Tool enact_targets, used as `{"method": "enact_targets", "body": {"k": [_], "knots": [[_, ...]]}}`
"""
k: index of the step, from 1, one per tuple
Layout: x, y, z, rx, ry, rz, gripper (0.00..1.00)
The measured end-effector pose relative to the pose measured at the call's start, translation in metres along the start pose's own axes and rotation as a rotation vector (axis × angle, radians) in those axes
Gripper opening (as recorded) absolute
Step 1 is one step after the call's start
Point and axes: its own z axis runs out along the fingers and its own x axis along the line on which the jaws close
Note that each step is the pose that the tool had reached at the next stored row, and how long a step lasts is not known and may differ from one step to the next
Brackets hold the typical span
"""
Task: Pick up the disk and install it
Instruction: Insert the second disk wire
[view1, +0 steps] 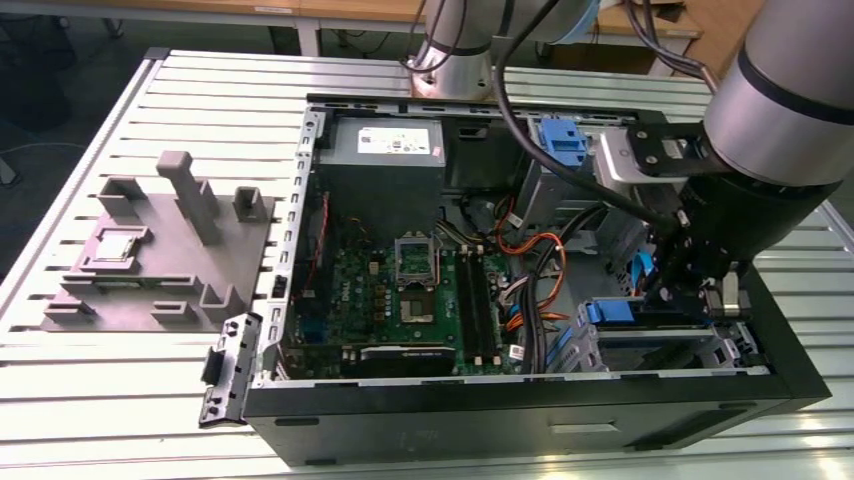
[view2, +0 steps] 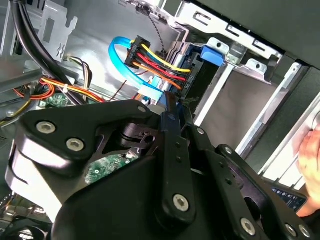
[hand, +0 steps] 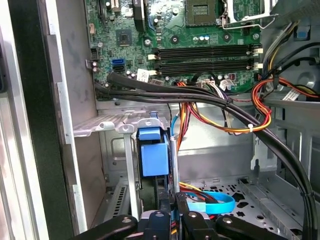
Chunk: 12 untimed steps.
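Even overhead light, dim inside the case

The slatted table (view1: 160, 400) is brightly lit in the exterior view, with glare streaked along its metal ribs, while the open computer case (view1: 534, 400) is left in shadow; the black gripper body (view2: 150, 200) (very close to the lens) is rendered softly blurred in the second wrist view.

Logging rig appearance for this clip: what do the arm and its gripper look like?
The arm is a thick silver-grey cylinder with a dark band, ending in a black wrist section. A silver bracket with a black plate sits beside it, and black cables run along it. In the second wrist view the gripper is matte black, built of flat linkage plates joined by silver screws.
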Motion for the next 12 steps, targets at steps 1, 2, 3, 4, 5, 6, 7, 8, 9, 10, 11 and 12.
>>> {"method": "enact_targets", "body": {"k": [1,2,3,4,5,6,7,8,9,10,11,12], "knots": [[0.0002,0.0,0.0001,0.0004,-0.0013,-0.008,0.16],[0.0004,0.0,0.0001,0.0006,-0.0022,-0.014,0.16],[0.0006,-0.0001,0.0001,0.0007,-0.0027,-0.017,0.16],[0.0006,0.0,0.0001,0.0008,-0.003,-0.019,0.16],[0.0007,0.0,0.0001,0.0008,-0.0031,-0.02,0.16],[0.0008,0.0001,0.0001,0.0008,-0.0032,-0.02,0.16],[0.0009,0.0002,0.0,0.0008,-0.0031,-0.02,0.16],[0.0009,0.0003,0.0,0.0008,-0.0031,-0.02,0.16],[0.0009,0.0003,0.0,0.0008,-0.003,-0.019,0.16],[0.0009,0.0003,-0.0001,0.0009,-0.0033,-0.02,0.16],[0.0009,0.0002,-0.0003,0.0012,-0.0034,-0.02,0.16],[0.0009,0.0002,-0.0006,0.0014,-0.0034,-0.02,0.16]]}}
